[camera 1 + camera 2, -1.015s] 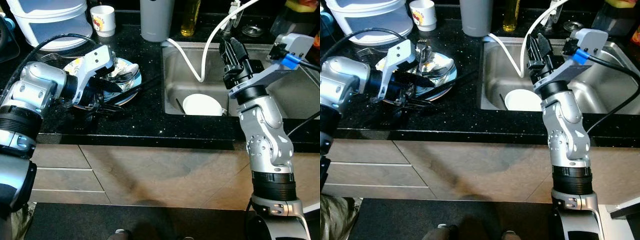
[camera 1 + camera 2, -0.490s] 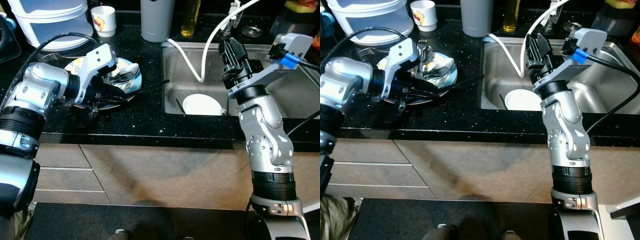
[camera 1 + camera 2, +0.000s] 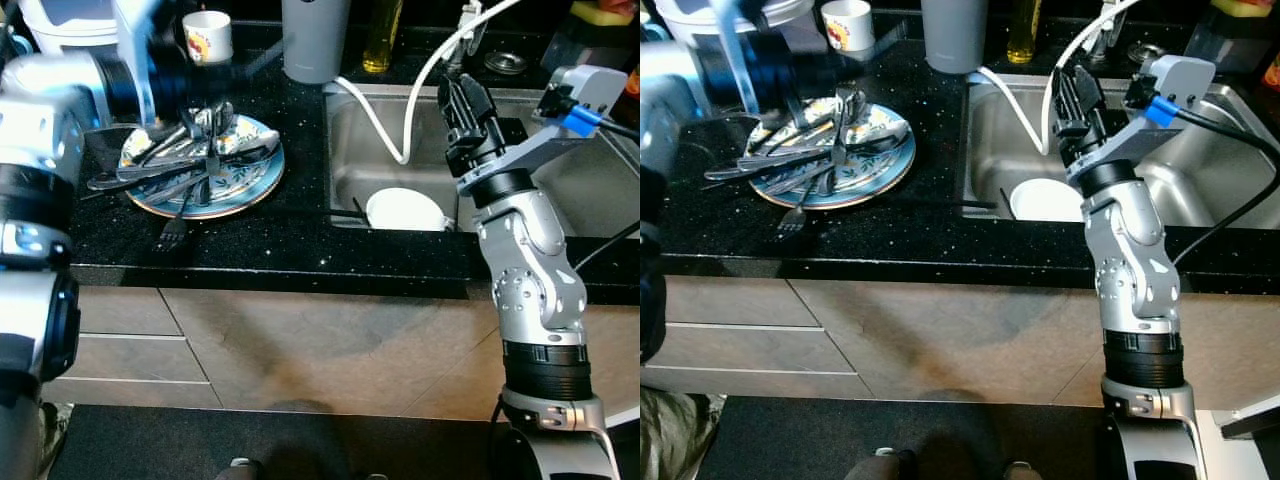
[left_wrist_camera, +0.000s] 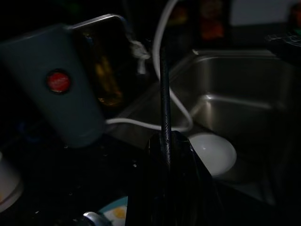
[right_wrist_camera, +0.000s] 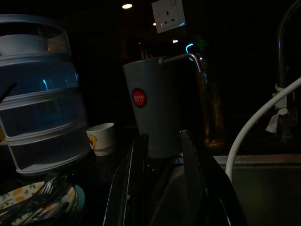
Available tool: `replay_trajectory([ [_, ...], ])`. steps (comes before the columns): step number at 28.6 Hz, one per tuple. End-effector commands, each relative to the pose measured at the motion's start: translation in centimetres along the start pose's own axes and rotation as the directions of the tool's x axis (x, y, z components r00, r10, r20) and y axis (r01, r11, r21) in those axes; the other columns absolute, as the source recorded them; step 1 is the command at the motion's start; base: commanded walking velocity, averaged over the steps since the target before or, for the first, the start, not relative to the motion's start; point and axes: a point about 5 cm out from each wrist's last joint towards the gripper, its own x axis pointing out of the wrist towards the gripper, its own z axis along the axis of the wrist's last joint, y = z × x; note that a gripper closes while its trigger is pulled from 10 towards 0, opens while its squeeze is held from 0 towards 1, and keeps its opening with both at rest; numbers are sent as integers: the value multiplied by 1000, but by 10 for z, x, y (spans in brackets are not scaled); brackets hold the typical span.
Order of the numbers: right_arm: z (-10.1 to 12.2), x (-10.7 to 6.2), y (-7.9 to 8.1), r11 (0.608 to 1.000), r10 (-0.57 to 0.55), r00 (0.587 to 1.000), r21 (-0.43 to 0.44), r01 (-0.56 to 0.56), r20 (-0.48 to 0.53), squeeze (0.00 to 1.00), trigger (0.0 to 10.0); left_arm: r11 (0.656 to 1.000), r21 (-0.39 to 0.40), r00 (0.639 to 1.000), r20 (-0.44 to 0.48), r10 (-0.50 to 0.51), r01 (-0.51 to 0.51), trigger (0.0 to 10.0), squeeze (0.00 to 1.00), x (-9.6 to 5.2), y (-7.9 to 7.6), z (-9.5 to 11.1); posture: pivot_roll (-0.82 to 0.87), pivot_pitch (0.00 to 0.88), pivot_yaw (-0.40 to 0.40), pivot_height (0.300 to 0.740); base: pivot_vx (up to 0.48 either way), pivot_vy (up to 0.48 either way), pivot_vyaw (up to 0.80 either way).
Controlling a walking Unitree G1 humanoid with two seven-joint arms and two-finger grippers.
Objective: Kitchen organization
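Chopstick (image 4: 163, 94) pinched in your left gripper (image 4: 168, 141), over counter toward sink (image 3: 560, 190): wrist view shows it, eye views blur. Right gripper (image 5: 162, 141) parted, empty. Cutlery-piled plate (image 3: 250, 195) on counter.

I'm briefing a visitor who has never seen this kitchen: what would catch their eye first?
Probably the patterned plate heaped with cutlery on the black counter, left of the sink. Next, the right gripper raised over that sink, where a white bowl lies. The left gripper pinches a thin dark stick.
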Motion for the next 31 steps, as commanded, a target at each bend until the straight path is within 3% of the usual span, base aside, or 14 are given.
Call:
replay_trajectory([
  [1, 1, 0, 0, 1000, 1, 1000, 10, -1, 5, 0, 10000, 998, -25, 997, 42, 67, -66, 10000, 0, 3, 4, 4, 117, 123, 21, 740, 0, 0, 0],
  [3, 1, 0, 2, 1000, 5, 1000, 24, -5, 11, 0, 10000, 978, -100, 972, 134, 195, -182, 10000, 0, 7, 11, 7, 117, 119, 20, 740, 0, 0, 0],
  [4, 1, 0, 2, 1000, 7, 1000, 29, -7, 14, 0, 10000, 967, -144, 959, 163, 231, -209, 10000, 0, 8, 13, 7, 117, 119, 20, 740, 0, 0, 0],
  [6, 1, 0, 2, 1000, 7, 1000, 29, -7, 14, 0, 10000, 967, -144, 959, 163, 231, -209, 10000, 0, 8, 13, 7, 117, 119, 20, 740, 0, 0, 0],
  [7, 3, 1, 3, 999, 11, 1000, 40, -12, 23, 0, 10000, 948, -189, 932, 214, 293, -255, 10000, 0, 10, 15, 8, 113, 112, 15, 740, 0, 0, 0],
  [12, 6, 2, 3, 998, 15, 999, 54, -18, 39, 0, 10000, 928, -182, 904, 228, 362, -325, 10000, 0, 18, 13, 3, 108, 107, 15, 740, 0, 0, 0],
  [21, 10, 0, 4, 997, 22, 998, 68, -26, 57, 0, 10000, 954, -177, 916, 284, 284, -241, 10000, 0, 39, -8, 6, 103, 101, 20, 740, 0, 0, 0],
  [24, 13, 0, 8, 991, 49, 996, 122, -58, 74, 0, 10000, 978, -136, 930, 314, 191, -155, 10000, 0, 43, -21, 7, 103, 101, 20, 740, 0, 0, 0],
  [27, 19, -3, 19, 951, 149, 983, 257, -173, 107, 0, 10000, 992, -118, 935, 347, 75, -36, 10000, 0, 44, -35, 7, 104, 106, 19, 740, 0, 0, 0],
  [28, 24, -8, 29, 895, 250, 958, 344, -285, 142, 0, 10000, 993, -111, 931, 364, 12, 31, 10000, 0, 43, -43, 6, 104, 106, 19, 740, 0, 0, 0],
  [29, 24, -8, 29, 895, 250, 958, 344, -285, 142, 0, 10000, 993, -111, 931, 364, 12, 31, 10000, 0, 43, -43, 6, 104, 106, 19, 740, 0, 0, 0],
  [31, 29, -13, 38, 842, 316, 931, 398, -363, 180, 0, 10000, 990, -102, 925, 376, -53, 97, 10000, 0, 42, -51, 6, 101, 112, 15, 740, 0, 0, 0],
])
